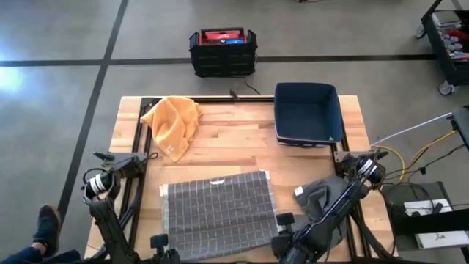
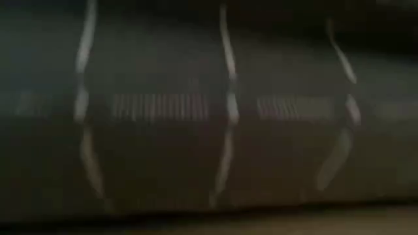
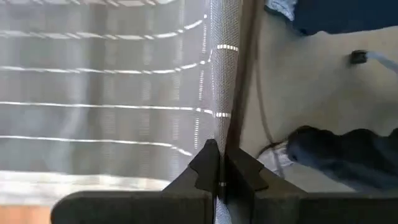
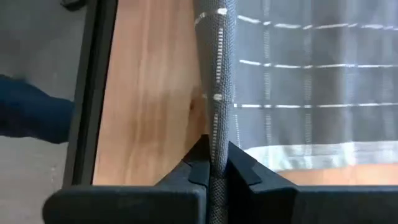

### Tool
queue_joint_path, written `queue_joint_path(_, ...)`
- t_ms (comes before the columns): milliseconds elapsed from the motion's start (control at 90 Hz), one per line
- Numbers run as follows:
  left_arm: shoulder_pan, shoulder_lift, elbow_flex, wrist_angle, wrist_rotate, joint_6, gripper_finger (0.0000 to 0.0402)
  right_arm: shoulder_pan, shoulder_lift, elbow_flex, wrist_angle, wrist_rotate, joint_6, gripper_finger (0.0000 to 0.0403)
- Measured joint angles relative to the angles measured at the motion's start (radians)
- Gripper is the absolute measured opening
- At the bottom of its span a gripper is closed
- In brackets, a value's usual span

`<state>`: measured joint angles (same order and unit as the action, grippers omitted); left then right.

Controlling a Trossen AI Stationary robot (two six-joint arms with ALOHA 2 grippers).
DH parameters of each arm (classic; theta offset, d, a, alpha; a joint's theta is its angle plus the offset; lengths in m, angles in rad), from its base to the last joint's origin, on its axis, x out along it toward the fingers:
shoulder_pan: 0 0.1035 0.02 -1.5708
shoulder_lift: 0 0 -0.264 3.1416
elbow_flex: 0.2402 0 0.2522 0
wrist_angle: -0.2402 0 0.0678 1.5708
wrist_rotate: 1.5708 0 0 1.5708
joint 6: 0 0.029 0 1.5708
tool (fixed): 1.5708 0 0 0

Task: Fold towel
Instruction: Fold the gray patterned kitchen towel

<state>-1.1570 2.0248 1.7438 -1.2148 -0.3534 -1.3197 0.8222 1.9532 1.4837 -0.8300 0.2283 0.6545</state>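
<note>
A grey towel (image 1: 220, 209) with thin white checks lies spread on the wooden table (image 1: 220, 136), toward its near edge. My left gripper (image 1: 163, 248) is at the towel's near left corner and my right gripper (image 1: 282, 236) at its near right corner. Each is shut on the towel's near edge, as the left wrist view (image 3: 219, 158) and the right wrist view (image 4: 214, 155) show. The low view is filled by the towel's cloth (image 2: 209, 130) close to the lens. My left gripper pinches the towel's near edge (image 3: 222, 118) at its left corner between its two fingers. The edge stands up as a narrow ridge running to the right from the fingertips, with the rest of the towel spread flat beside it. My right gripper pinches the towel's near edge (image 4: 214, 112) at its right corner between its two fingers. The cloth runs on as a raised ridge ahead of the fingertips, the rest lying flat on the table.
A crumpled yellow cloth (image 1: 174, 125) lies at the far left and a dark blue bin (image 1: 308, 114) at the far right. A bunched grey cloth (image 1: 316, 196) lies right of the towel. A black crate (image 1: 223, 50) stands on the floor beyond the table.
</note>
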Motion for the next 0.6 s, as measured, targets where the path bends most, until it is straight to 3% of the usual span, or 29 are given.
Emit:
queue_joint_path(133, 0.015, -0.030, 0.036, -0.212, -0.007, 0.002, 0.0000, -0.058, -0.072, 0.000, -0.060, 0.019, -0.011, 0.0000)
queue_joint_path(244, 0.037, -0.091, -0.019, -0.299, -0.030, 0.013, 0.0000, -0.126, -0.131, -0.001, -0.136, 0.039, -0.022, 0.0000)
queue_joint_path(600, 0.181, -0.372, -0.463, -0.114, -0.033, 0.136, 0.0000, -0.358, -0.172, -0.138, -0.147, 0.025, -0.104, 0.0000)
